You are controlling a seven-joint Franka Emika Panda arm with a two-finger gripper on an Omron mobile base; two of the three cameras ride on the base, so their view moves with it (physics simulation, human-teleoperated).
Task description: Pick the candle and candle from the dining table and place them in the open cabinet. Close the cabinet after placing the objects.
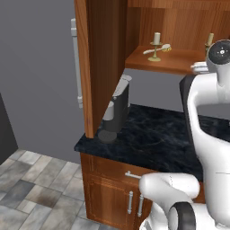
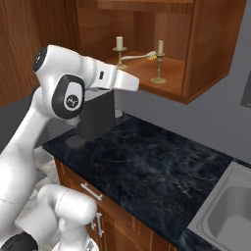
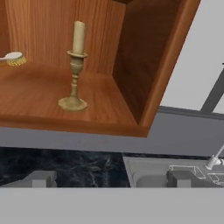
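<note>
Cabinet (image 2: 206, 49) shelf: taper candle (image 3: 75, 65) right, second candle (image 2: 119, 46) left, both upright. My hand (image 3: 111, 178): released, empty. Risk, as I judge it: swinging the door (image 1: 96, 63) carelessly could knock the near taper over.

A dark coffee machine (image 1: 117, 110) stands on the black marble counter (image 2: 147, 166), at its left end. A white brush (image 2: 139, 56) lies on a wooden shelf above. A steel sink (image 2: 226, 213) sits at the counter's right. Drawers (image 1: 117, 173) with silver handles run below; grey tiles (image 1: 31, 188) cover the floor.
</note>
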